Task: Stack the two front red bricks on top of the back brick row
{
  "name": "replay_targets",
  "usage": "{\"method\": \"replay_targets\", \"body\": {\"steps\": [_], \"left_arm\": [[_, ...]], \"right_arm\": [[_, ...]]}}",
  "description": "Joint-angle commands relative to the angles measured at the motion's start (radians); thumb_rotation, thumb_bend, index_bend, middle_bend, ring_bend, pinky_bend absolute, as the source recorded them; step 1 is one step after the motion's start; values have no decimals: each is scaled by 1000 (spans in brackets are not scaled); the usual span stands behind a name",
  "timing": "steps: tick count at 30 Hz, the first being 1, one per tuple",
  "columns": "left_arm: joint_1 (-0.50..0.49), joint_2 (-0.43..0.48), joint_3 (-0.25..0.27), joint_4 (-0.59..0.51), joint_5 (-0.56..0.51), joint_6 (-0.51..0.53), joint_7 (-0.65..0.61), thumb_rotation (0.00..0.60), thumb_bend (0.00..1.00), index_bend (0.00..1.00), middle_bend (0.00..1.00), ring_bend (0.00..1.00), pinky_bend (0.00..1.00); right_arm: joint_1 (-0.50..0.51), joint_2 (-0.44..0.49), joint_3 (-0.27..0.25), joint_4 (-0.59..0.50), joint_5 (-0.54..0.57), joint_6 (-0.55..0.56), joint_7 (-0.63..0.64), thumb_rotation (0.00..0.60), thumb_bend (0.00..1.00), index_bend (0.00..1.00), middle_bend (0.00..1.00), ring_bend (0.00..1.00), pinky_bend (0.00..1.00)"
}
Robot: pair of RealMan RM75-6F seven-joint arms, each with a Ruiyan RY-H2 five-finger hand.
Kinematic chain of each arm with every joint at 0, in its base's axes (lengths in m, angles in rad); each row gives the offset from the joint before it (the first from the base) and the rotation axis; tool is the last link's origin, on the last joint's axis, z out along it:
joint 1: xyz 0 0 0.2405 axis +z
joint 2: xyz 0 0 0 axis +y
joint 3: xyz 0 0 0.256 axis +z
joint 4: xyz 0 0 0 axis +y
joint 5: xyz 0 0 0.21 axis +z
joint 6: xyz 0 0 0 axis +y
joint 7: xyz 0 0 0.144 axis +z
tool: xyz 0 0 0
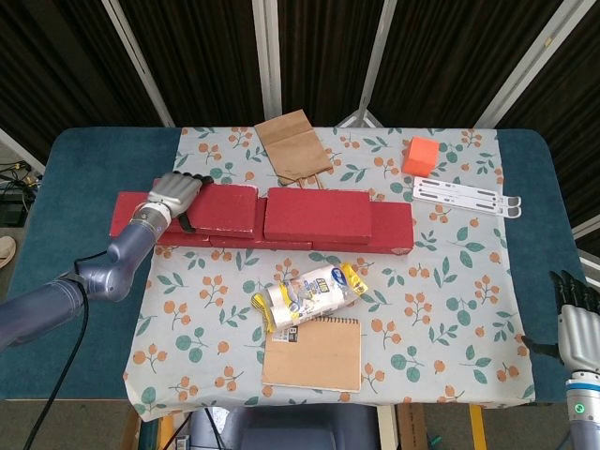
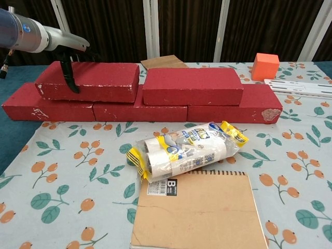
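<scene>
The back row of red bricks (image 2: 139, 111) lies across the cloth, its right end (image 1: 392, 229) bare. Two red bricks lie on top of it. The right one (image 1: 319, 214) (image 2: 192, 85) rests flat with nothing touching it. My left hand (image 1: 174, 191) (image 2: 66, 47) grips the left one (image 1: 217, 208) (image 2: 96, 82) at its left end, fingers over the top and thumb down its front face. That brick sits on the row, nearly touching the right one. My right hand (image 1: 577, 319) hangs open off the table's front right corner, holding nothing.
A wrapped yellow-and-white packet (image 1: 309, 289) (image 2: 184, 150) lies on a brown notebook (image 1: 314, 353) (image 2: 199, 212) in front of the bricks. Behind the row are a brown paper bag (image 1: 292, 145), an orange cube (image 1: 421, 156) (image 2: 265, 66) and a white strip (image 1: 466, 197).
</scene>
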Motion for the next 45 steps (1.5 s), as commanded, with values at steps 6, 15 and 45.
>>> {"method": "replay_targets", "body": {"steps": [6, 15, 45], "left_arm": [[-30, -24, 23, -2, -50, 23, 26, 600, 43, 252, 277, 201, 188], [-56, -36, 34, -18, -86, 48, 48, 600, 43, 249, 270, 201, 187], [-95, -47, 61, -27, -207, 83, 90, 600, 42, 244, 265, 201, 187]], "right_arm": [[0, 6, -2, 2, -1, -3, 12, 600, 70, 0, 31, 0, 0], [1, 7, -3, 5, 0, -3, 17, 600, 70, 0, 32, 0, 0], [4, 8, -5, 3, 16, -1, 15, 600, 70, 0, 32, 0, 0]]}}
